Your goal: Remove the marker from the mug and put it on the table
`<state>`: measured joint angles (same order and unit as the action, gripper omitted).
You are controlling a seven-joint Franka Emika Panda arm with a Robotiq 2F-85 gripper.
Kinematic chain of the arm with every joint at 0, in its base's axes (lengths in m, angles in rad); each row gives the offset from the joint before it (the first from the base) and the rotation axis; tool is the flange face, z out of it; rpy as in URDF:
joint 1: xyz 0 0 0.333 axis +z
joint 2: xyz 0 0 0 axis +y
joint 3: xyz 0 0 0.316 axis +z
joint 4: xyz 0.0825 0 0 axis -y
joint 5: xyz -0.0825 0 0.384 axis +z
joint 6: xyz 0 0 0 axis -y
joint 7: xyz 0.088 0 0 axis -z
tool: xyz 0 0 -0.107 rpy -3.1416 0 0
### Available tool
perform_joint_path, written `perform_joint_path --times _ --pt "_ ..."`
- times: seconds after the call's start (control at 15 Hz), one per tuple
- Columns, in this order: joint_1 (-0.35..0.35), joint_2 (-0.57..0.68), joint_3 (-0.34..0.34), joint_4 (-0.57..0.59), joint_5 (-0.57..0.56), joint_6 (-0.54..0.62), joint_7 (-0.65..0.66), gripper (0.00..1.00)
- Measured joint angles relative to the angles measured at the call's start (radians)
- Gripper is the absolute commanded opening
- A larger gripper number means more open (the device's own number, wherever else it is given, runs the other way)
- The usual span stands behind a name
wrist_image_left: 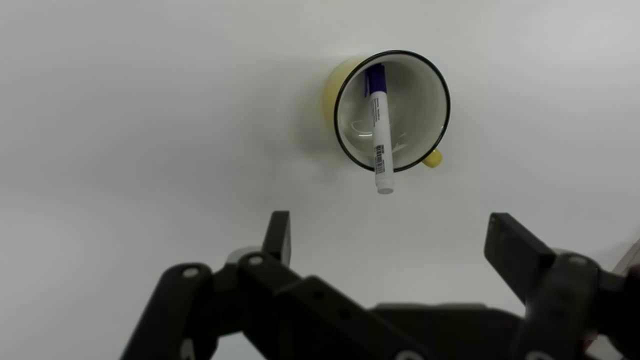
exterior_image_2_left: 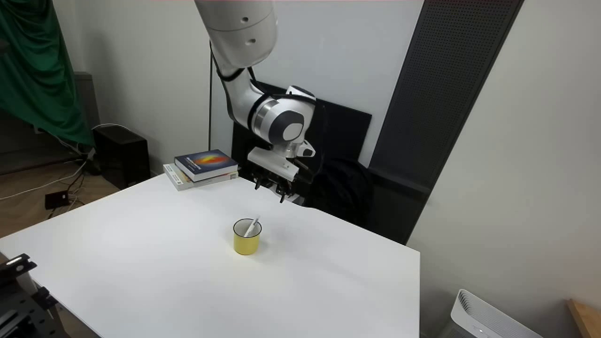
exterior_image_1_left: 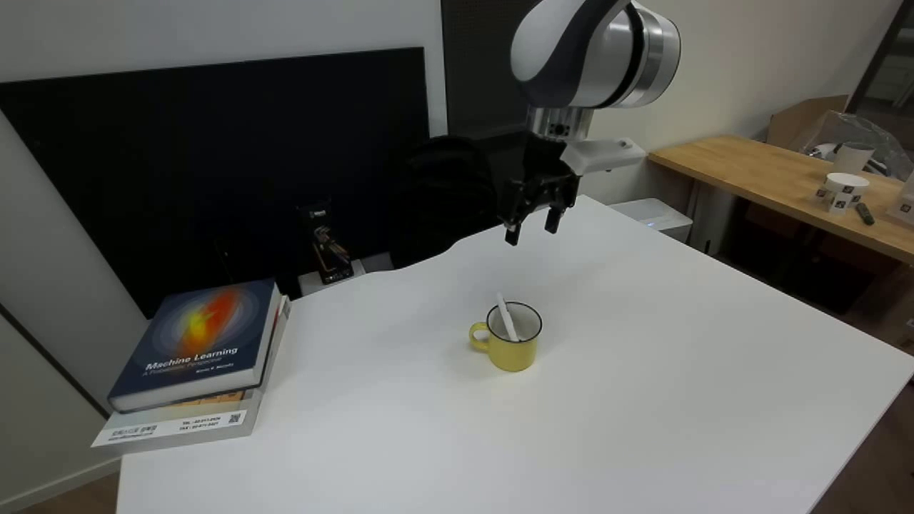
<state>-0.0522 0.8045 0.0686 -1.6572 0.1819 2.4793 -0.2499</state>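
Observation:
The yellow mug (exterior_image_1_left: 513, 357) stands upright on the white table (exterior_image_1_left: 643, 407); it also shows in an exterior view (exterior_image_2_left: 246, 246) and the wrist view (wrist_image_left: 419, 110). The marker (exterior_image_1_left: 506, 318) leans inside the mug, its white end sticking out over the rim (exterior_image_2_left: 252, 227). In the wrist view the marker (wrist_image_left: 381, 125) has its blue end down in the mug and its white end towards my gripper. My gripper (wrist_image_left: 389, 217) is open and empty, fingers wide apart. In both exterior views the gripper (exterior_image_1_left: 532, 230) (exterior_image_2_left: 269, 193) hangs above the table, higher than the mug and apart from it.
Two stacked books (exterior_image_1_left: 196, 343) lie at a table corner, also in an exterior view (exterior_image_2_left: 206, 164). A black panel (exterior_image_1_left: 214, 171) stands behind the table. A wooden desk (exterior_image_1_left: 764, 175) with cups is beyond it. A dark metal part (exterior_image_2_left: 23, 300) is near a table edge.

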Motion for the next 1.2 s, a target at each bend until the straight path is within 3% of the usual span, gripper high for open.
perform_joint_path --times 1.2 --pt "0.000 0.028 0.015 -0.006 -0.026 0.012 -0.001 1.00"
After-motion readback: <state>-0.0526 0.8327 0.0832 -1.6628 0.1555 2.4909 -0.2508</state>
